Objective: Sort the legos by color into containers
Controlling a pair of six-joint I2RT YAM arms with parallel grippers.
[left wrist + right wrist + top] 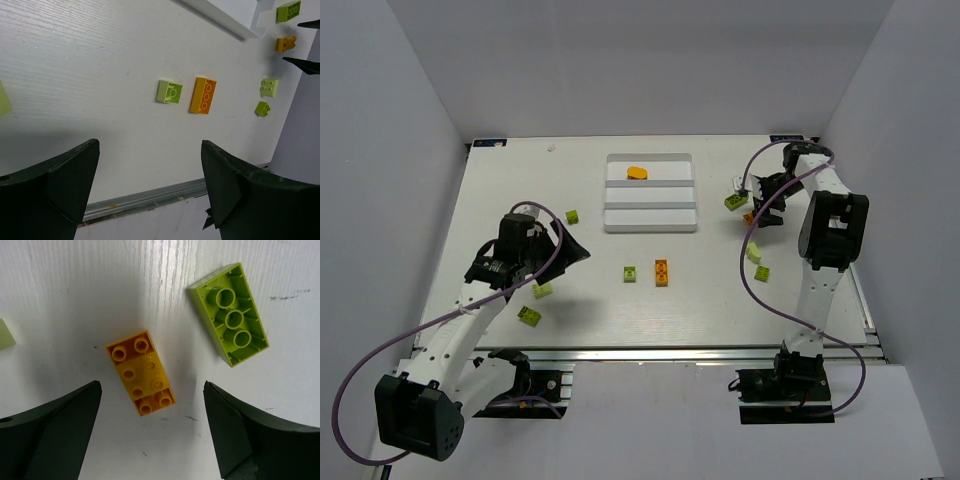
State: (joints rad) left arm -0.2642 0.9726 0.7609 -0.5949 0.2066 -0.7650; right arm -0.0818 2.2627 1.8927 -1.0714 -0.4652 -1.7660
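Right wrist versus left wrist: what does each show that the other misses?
Right wrist only: the lime brick lies hollow side up, and the open right gripper frames the orange brick. Left wrist only: the tray corner, a pale green brick beside a long orange brick, and two small green bricks. Both: that lime brick and orange brick, small and distant in the left view.
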